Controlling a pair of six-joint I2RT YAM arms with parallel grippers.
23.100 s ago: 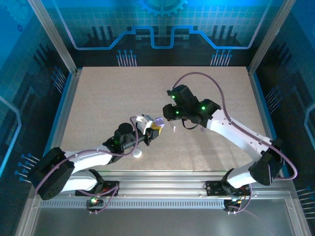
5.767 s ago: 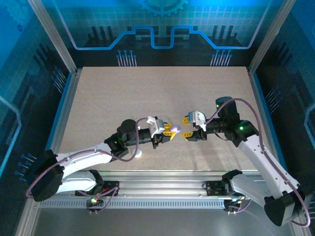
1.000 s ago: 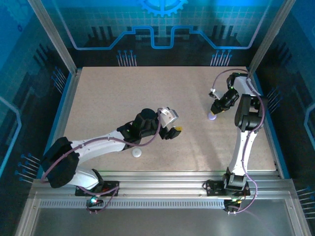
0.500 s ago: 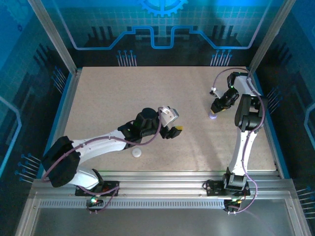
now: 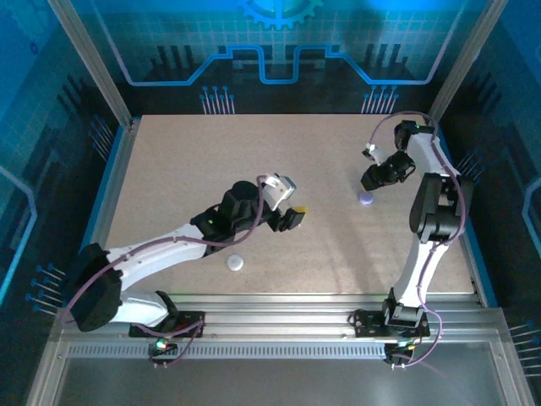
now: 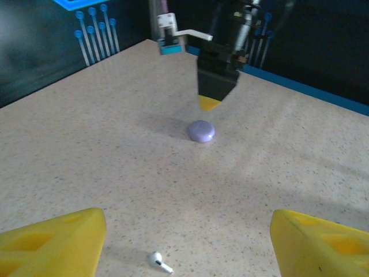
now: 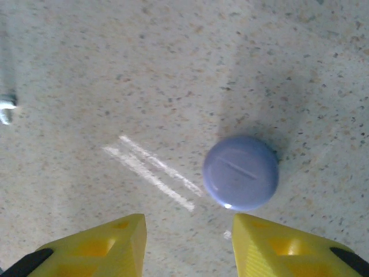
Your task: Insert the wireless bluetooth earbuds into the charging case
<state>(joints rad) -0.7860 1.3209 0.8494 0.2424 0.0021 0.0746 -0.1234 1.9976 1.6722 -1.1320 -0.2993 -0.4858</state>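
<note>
Purple set: The pale purple round charging case point(image 7: 240, 172) of smooth plastic lies flat and shut on the speckled beige worktop point(image 5: 211, 161), at 3 o'clock from the middle in the overhead view. I judge its pair is stowed inside, though the shut lid hides that.

White set: One small white earbud point(image 6: 158, 261), a stemmed plastic piece, lies loose on the worktop. The small white round case point(image 5: 234, 263) sits at 7 o'clock from the middle, well apart from that earbud and from both hands. I cannot tell if its lid is up or down.

Right hand: My right hand point(image 7: 187, 231) hovers over the purple case, at 1 o'clock of it seen from overhead. Its yellow wedge fingers are parted with nothing between them. The case lies just beyond the tips, at 4 o'clock in the wrist view, and I am not touching it.

Left hand: My left hand point(image 6: 185, 234) is near the middle of the worktop, its fingers spread wide and empty. The white earbud lies low between them, at 7 o'clock in my wrist view, nearer the left finger.

Unclear: A pale fleck point(image 7: 6, 109) at 9 o'clock of the right wrist view is too small to name.

Progress: About halfway, by my judgement. The purple side looks finished and the white side is not yet done.

Next need: A fine pinch on the loose earbud, then a carry to the white case.
</note>
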